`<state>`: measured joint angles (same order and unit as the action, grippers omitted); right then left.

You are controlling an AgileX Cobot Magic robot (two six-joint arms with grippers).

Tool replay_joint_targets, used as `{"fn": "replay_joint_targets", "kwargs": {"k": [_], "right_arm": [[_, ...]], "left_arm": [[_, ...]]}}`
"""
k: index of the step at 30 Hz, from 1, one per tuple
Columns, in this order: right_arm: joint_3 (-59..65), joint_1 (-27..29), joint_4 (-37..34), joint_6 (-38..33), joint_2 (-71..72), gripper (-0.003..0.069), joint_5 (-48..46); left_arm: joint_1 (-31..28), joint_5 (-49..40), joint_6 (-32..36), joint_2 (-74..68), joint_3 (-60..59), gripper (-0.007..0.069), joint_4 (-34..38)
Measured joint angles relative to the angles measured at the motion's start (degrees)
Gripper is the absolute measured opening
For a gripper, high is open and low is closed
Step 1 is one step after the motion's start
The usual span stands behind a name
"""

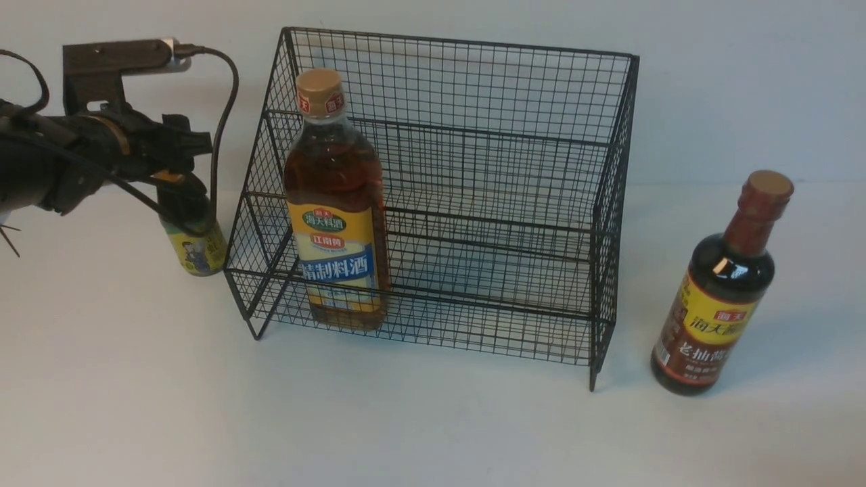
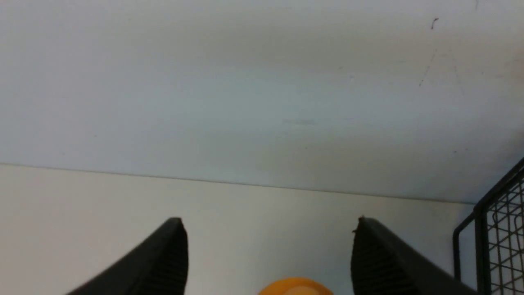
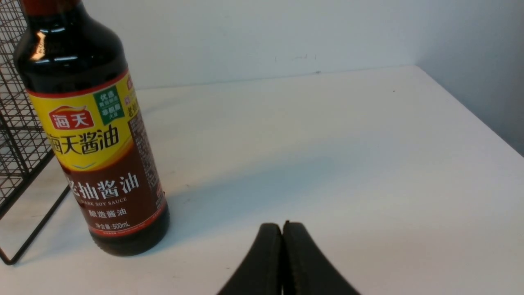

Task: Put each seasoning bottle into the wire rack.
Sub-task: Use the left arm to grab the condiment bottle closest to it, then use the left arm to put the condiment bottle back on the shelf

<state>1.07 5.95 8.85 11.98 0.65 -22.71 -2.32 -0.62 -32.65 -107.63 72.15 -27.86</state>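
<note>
My left gripper (image 2: 268, 223) has its jaws wide apart around the small squeeze bottle (image 1: 196, 250). The orange nozzle (image 2: 295, 287) sits between the fingers and touches neither. The bottle stands on the table (image 1: 406, 433), just beside the left side of the wire rack (image 1: 612, 203).

For a sound grasp, I judge I should close here, then lift straight up. The rack's sloping side wires are close there, so I'd clear the rim before swinging in.

Open room lies on the bottom tier to the right of the amber cooking-wine bottle (image 1: 336, 223), which stands there already. The dark soy sauce bottle (image 1: 720, 297) stands on the table to the right of the rack. My right gripper (image 3: 282, 224) is near it, pinched shut and empty.
</note>
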Motion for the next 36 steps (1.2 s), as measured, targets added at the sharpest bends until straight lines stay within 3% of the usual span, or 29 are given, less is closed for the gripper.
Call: {"fn": "replay_joint_targets", "kwargs": {"k": [2,6,16,23,27,36], "right_arm": [[0.0,0.0,0.0,0.0,0.0,-0.0013,0.0],[0.0,0.0,0.0,0.0,0.0,-0.0013,0.0],[0.0,0.0,0.0,0.0,0.0,-0.0013,0.0],[0.0,0.0,0.0,0.0,0.0,-0.0013,0.0],[0.0,0.0,0.0,0.0,0.0,-0.0013,0.0],[0.0,0.0,0.0,0.0,0.0,-0.0013,0.0]], "left_arm": [[0.0,0.0,0.1,-0.3,0.0,0.0448,0.0],[0.0,-0.1,0.1,-0.5,0.0,0.0256,-0.2],[0.0,-3.5,0.2,1.5,-0.1,0.026,-1.0],[1.4,-8.7,0.2,13.6,-0.1,0.026,-2.9],[5.4,-13.1,0.3,20.5,-0.1,0.026,-2.9],[23.2,-25.0,7.8,36.4,-0.1,0.026,-2.1]]}}
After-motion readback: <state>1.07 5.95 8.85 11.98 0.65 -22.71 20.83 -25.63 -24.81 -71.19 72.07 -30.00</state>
